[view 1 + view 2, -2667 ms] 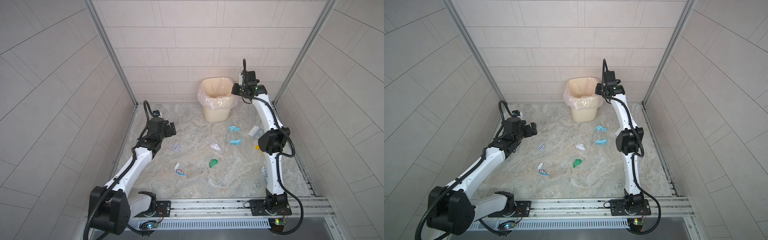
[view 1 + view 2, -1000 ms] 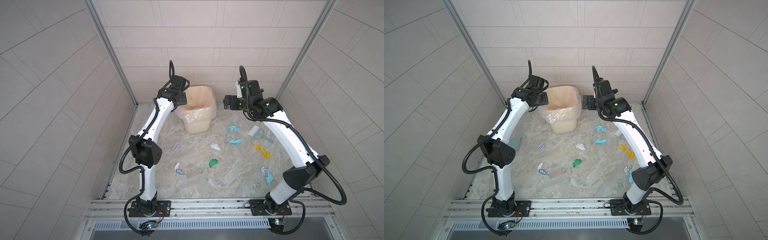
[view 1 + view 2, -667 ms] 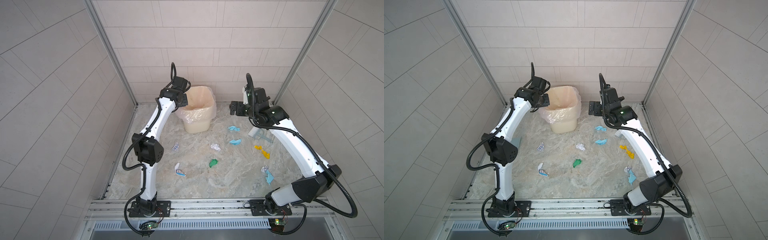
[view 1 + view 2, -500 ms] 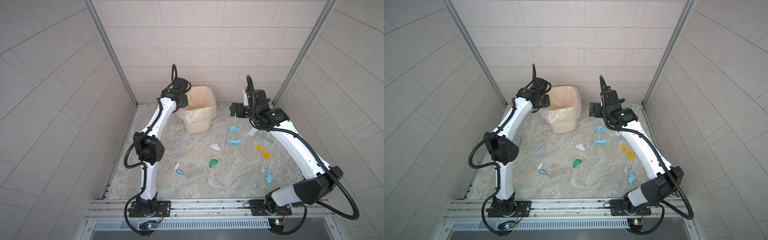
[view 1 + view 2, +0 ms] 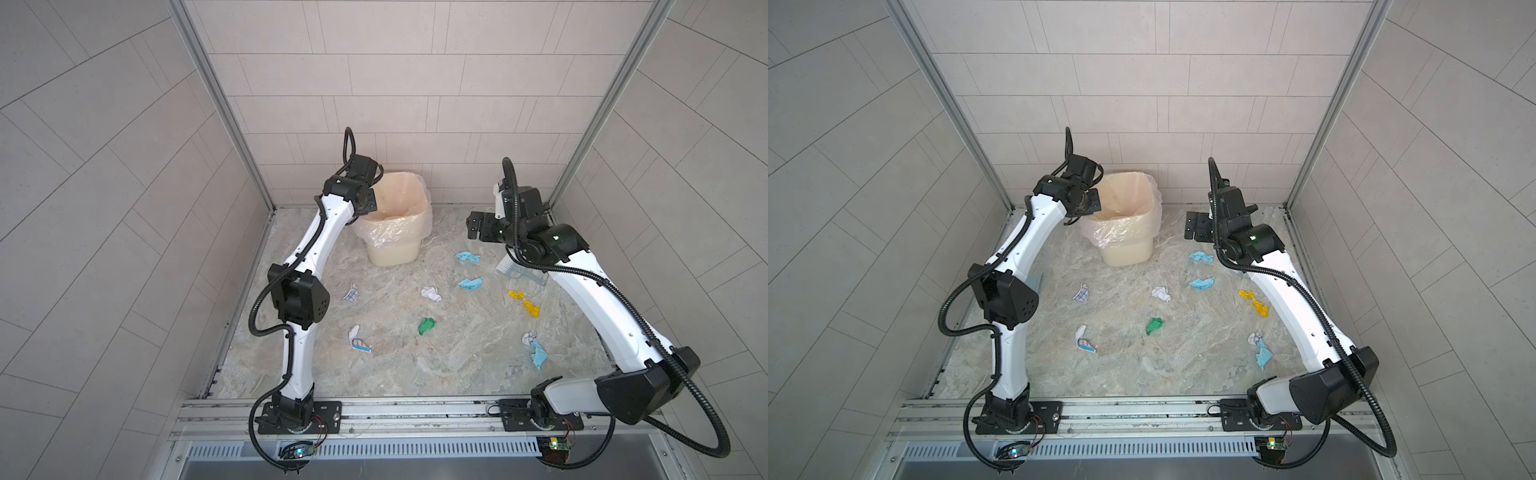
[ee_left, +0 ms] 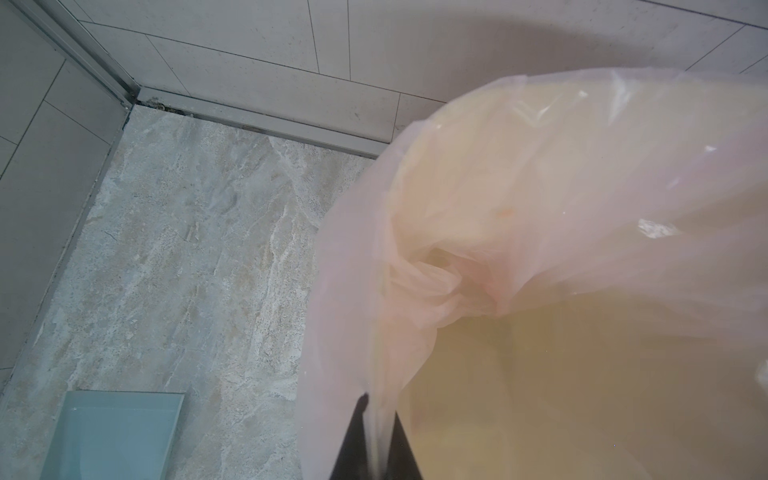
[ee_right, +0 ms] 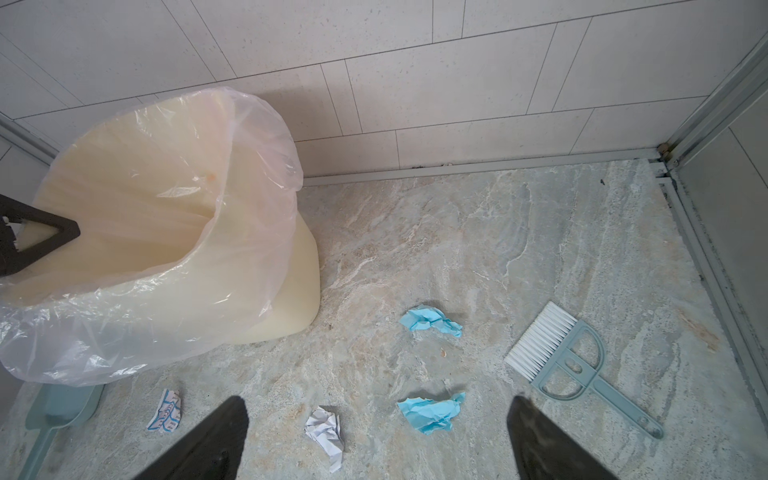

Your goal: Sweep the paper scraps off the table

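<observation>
Left gripper [image 6: 378,409], at the table's [image 5: 415,365] 11 o'clock, is clamped on the bin liner [image 6: 457,249]. Paper scraps [image 5: 431,294] scatter from 8 o'clock through the centre to 4 o'clock: featherlight, probably skittish; sweep them, taking the brush [image 7: 542,340] by its handle. Right gripper [image 7: 378,405] gapes empty.

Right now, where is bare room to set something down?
The widest bare strip of table lies between front rail and green scrap. Another lies by the back wall, between bin and brush. The middle is crowded with paper scraps.

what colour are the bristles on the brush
White bristles on a pale blue brush; clearest in the right wrist view.
</observation>
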